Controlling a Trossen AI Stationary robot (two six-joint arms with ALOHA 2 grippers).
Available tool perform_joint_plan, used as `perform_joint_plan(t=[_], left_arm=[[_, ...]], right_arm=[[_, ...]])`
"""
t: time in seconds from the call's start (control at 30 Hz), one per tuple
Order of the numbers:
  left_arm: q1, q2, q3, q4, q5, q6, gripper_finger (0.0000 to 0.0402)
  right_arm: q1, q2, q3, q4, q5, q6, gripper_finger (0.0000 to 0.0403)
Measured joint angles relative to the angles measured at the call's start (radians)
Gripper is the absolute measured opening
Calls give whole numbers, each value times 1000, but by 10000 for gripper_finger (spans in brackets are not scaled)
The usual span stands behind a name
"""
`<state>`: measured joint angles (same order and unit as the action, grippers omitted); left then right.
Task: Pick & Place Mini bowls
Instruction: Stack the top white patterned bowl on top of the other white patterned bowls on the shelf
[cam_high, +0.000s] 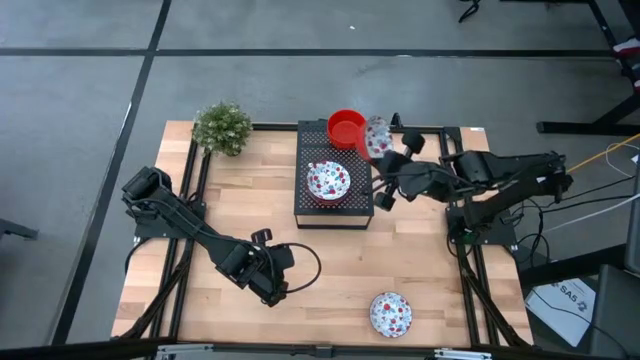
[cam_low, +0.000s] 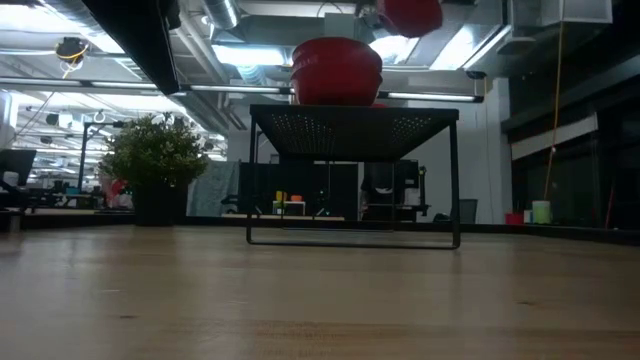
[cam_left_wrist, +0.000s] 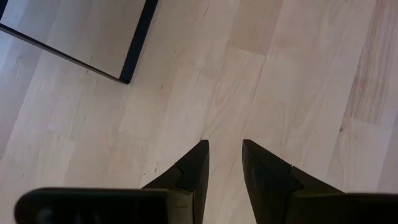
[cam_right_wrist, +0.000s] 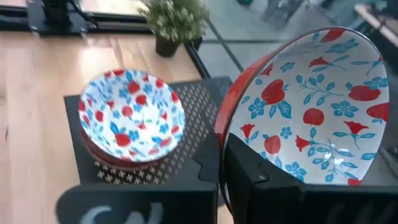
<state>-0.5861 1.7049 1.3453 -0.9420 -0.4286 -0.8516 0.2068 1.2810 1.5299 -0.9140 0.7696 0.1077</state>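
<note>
Greenery in the form of a small bushy plant (cam_high: 222, 127) is seen at the far corner of the table (cam_high: 430, 260), left of the black perforated box (cam_high: 334, 213). The left tool (cam_high: 272, 292) is found low over bare wood, left of and nearer than the box, with its fingers (cam_left_wrist: 189, 174) parted by a narrow gap and nothing gripped; no bowl is near it. On the box, a floral bowl (cam_high: 328, 181) is stacked on top of red ones, and a plain red bowl (cam_high: 346, 127) is seen at the box's far edge. Just right of that red bowl, at the box's far right corner, another floral bowl (cam_high: 377, 137) is held tilted on edge, raised above the box top, its rim pinched by the shut right tool (cam_high: 385, 150). One more floral bowl (cam_high: 390, 314) lies alone on the table, nearer than the box and to its right, well apart from both tools.
</note>
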Motion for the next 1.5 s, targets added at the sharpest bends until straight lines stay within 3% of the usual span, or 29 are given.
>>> perform_joint_plan(t=[0.47,0.87,1.5], left_arm=[[0,0,0,3,-1,-1,90],[0,0,0,4,-2,-1,90],[0,0,0,4,-8,-1,90]], right_arm=[[36,117,1,166,-124,-248,10],[35,180,1,161,-252,-268,13],[7,211,1,131,-275,-275,23]])
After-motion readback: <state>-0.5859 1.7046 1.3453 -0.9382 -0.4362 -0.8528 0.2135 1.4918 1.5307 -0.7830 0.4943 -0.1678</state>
